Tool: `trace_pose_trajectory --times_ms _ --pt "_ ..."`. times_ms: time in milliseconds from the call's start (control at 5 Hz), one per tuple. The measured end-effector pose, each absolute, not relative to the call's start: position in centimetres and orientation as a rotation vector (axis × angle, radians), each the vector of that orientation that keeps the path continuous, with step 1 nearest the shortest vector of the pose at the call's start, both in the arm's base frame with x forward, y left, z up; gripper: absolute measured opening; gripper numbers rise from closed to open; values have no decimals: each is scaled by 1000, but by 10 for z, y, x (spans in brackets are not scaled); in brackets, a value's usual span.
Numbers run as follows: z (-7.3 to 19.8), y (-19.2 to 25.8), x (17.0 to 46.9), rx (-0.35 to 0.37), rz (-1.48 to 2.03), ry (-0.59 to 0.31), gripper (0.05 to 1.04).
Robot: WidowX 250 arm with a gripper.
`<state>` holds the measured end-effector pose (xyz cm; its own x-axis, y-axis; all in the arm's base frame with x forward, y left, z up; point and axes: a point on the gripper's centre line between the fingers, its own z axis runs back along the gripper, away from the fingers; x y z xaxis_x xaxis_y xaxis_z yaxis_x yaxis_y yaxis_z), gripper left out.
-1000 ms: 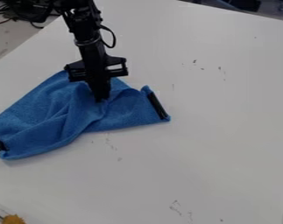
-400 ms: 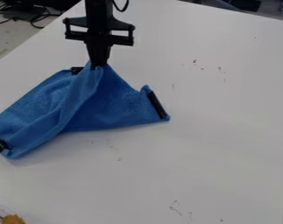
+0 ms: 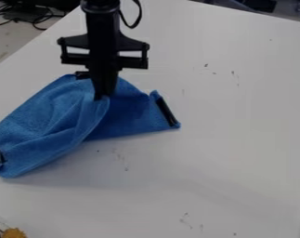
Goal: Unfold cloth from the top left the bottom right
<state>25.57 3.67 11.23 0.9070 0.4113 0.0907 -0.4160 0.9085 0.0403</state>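
Gripper (image 3: 102,96) clamped on the cloth (image 3: 45,122), and 1 hard pull toward 5 o'clock could drag it along, folds and all!

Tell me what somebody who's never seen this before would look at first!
Probably the bright blue cloth, lying rumpled on the white table, in the left half of the picture. Next, the robot's black hand, coming down from the top and pinching a fold near the cloth's middle. Then maybe the small yellow thing in the bottom left corner.
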Motion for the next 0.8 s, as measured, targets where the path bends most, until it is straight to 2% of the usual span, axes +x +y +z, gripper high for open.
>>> trace_pose_trajectory --times_ms 400,600,800 --pt "111 -3 215 48 361 -224 52" --pt "102 -10 207 103 262 -262 52" --pt "96 -6 204 108 159 -242 52"
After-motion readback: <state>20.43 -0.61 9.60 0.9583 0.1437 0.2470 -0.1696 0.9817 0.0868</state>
